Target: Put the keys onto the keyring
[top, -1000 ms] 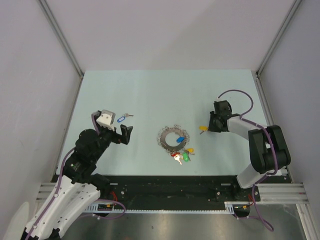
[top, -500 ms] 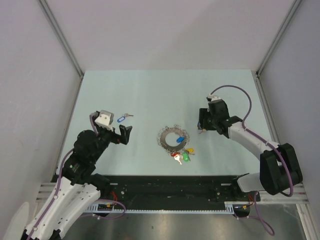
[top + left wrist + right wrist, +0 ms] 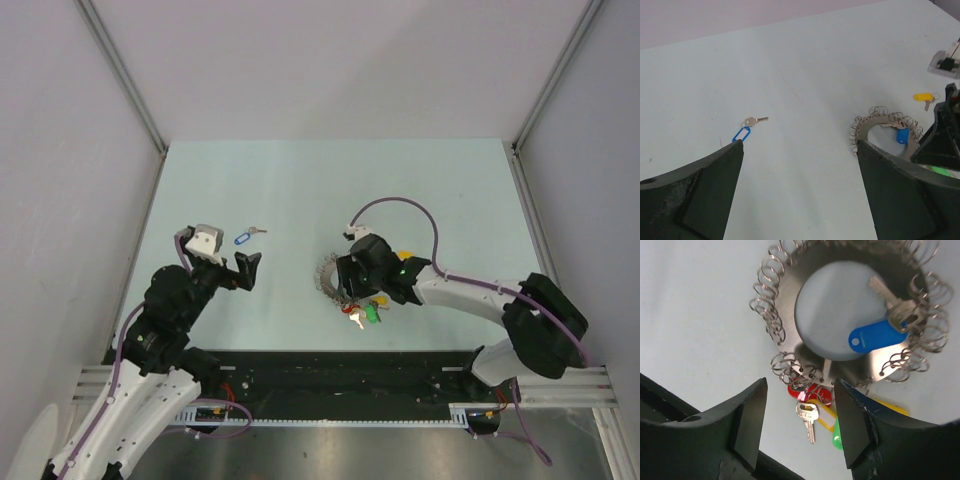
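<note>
A key with a blue tag (image 3: 243,237) (image 3: 741,133) lies on the table just beyond my left gripper (image 3: 246,270) (image 3: 800,145), which is open and empty. A key with a yellow tag (image 3: 403,255) (image 3: 922,96) lies behind my right arm. The keyring (image 3: 328,276) (image 3: 790,305) (image 3: 875,124) is a grey ring fringed with wire loops. Another blue-tagged key (image 3: 880,335) lies across its hole, and red, yellow and green tags (image 3: 812,395) hang at its near edge. My right gripper (image 3: 346,284) (image 3: 800,385) hovers open over that near edge, holding nothing.
The pale table surface (image 3: 300,190) is bounded by grey walls with aluminium posts (image 3: 125,75) at the back corners. A black rail (image 3: 330,375) with the arm bases runs along the near edge.
My right gripper has opened and swung left from the yellow-tagged key to above the keyring. That key stays on the table. The left arm has barely moved.
</note>
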`<state>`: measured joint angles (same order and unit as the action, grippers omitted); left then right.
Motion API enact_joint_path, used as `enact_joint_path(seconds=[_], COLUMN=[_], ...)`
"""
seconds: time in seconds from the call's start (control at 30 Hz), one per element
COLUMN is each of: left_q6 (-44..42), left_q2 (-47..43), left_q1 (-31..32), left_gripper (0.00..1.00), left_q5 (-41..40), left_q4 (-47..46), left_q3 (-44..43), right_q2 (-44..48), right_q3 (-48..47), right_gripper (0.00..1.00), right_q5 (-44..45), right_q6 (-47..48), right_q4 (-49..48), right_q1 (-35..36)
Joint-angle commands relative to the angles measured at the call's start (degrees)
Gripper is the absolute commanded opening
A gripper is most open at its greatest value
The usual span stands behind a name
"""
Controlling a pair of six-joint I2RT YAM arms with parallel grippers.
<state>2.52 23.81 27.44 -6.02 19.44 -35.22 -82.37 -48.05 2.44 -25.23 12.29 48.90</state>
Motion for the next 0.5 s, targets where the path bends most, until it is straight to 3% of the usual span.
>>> enact_joint_path(seconds=[0.0,0.23,0.47], left_q6=[0.0,0.0,-0.2], left_q2=[-0.4,-0.2,0.2], left_q1=[-0.6,-0.5,-0.5], left_gripper=[1.0,1.0,1.0], left_q5=[-1.2,-0.9,-0.9], left_q4=[-1.3,-1.3,-1.3], left_q3=[0.3,0.3,0.4], right_q2=[-4.2,-9.8,-15.2], right_q3=[-1.0,-0.9,-3.7], right_gripper=[0.61,0.57,0.4], right_q5=[5.2,3.4,-0.1], right_q6=[-5.7,-3.5,2.2], right_q4=[-0.5,-2.7,-1.7], right_q1=[2.4,1.8,0.5])
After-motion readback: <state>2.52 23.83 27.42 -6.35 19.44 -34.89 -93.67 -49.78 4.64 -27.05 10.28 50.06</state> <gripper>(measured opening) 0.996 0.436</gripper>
